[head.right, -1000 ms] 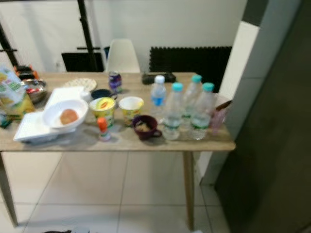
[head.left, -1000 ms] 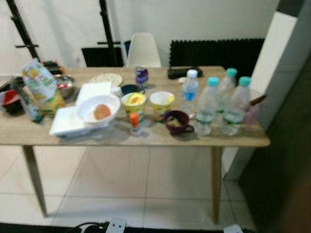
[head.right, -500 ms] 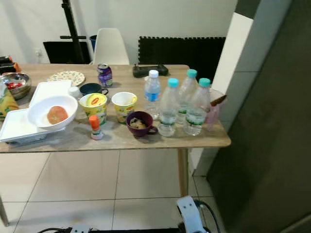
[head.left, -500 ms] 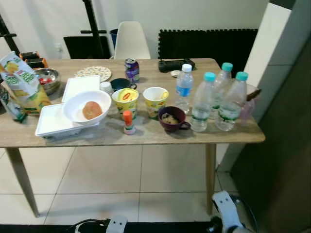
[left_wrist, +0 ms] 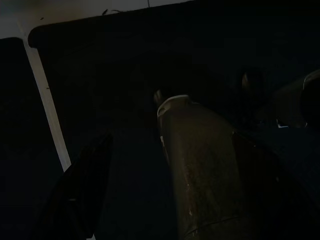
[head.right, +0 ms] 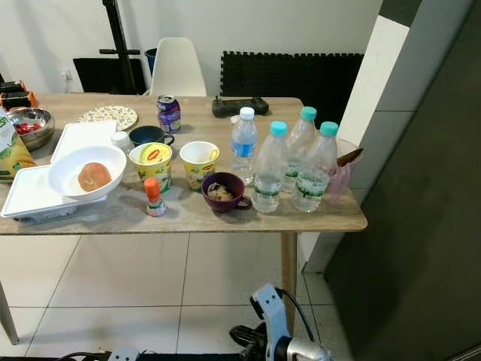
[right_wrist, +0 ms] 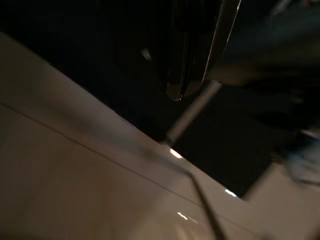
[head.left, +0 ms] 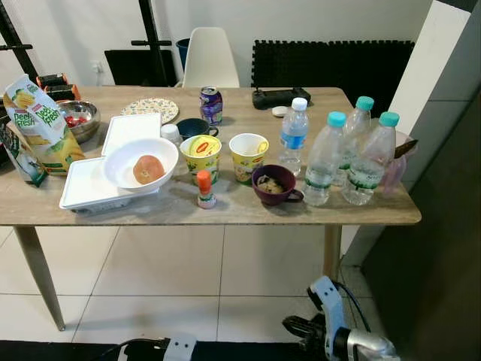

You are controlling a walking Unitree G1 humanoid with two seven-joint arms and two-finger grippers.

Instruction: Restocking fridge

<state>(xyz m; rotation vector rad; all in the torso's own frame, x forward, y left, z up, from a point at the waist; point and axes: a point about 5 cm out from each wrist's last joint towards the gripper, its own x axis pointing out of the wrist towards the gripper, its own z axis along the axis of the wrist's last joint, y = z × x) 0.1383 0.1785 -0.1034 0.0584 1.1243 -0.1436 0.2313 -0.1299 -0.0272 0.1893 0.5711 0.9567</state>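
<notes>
While low by the floor, right pincer (head.left: 301, 328); bottles (head.left: 325, 159) on table (head.left: 225, 214).

the table (head.left: 225, 214) is light brown wood. three bottles (head.left: 325, 169) have teal caps, and one bottle (head.left: 292, 135) has a white cap and blue label. the mug (head.left: 274, 186) is dark purple. two cups (head.left: 249, 156) are yellow. the bowl (head.left: 124, 162) is white. the can (head.left: 211, 104) is purple. the chair (head.left: 210, 56) is white.

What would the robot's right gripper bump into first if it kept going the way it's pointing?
Probably the tiled floor. The right wrist view looks down along the right gripper at pale tiles with nothing clear in between, though the view is dark and depth is hard to judge.
</notes>
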